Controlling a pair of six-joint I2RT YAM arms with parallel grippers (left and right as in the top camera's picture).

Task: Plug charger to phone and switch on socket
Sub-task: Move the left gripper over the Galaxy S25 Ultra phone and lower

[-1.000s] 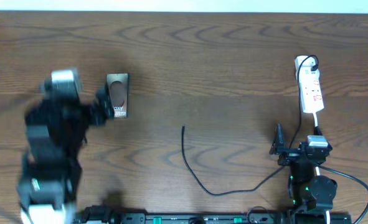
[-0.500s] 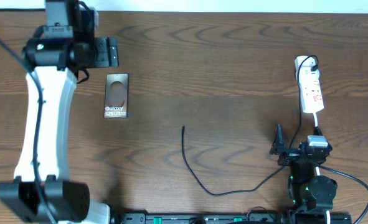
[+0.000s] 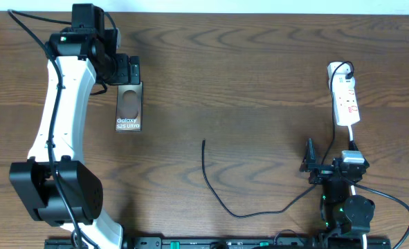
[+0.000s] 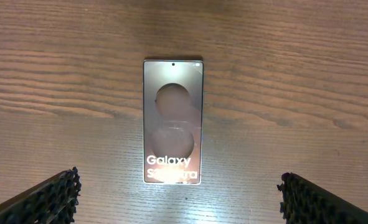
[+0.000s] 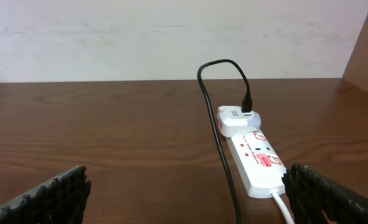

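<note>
Overhead, the brown wooden table (image 3: 259, 69) fills the view. The left arm (image 3: 55, 111), white with black joints, reaches from the near edge up to the far left part. Its left pincer (image 3: 127, 71) hangs over the far short end of the phone (image 3: 129, 107). The right arm (image 3: 342, 190) sits folded low at the near right. The right pincer (image 5: 187, 190) faces the far wall.

The socket (image 3: 345, 100) lies at the far right, its long side running away from the robot. It has small red marks on its white face, and a white cord leaves its near end. A white adapter (image 3: 337, 69) sits at its far end with a black lead plugged into it.

The phone lies flat, well left of centre, its white lettering at the end nearer the robot. In the left wrist view the left pincer's fingers stand wide apart with the phone below them, untouched.

The charger (image 3: 218, 195) curves across the middle of the table. Its plug tip (image 3: 203, 142) lies free, well apart from phone and socket. The right pincer is spread wide too, holding nothing.
</note>
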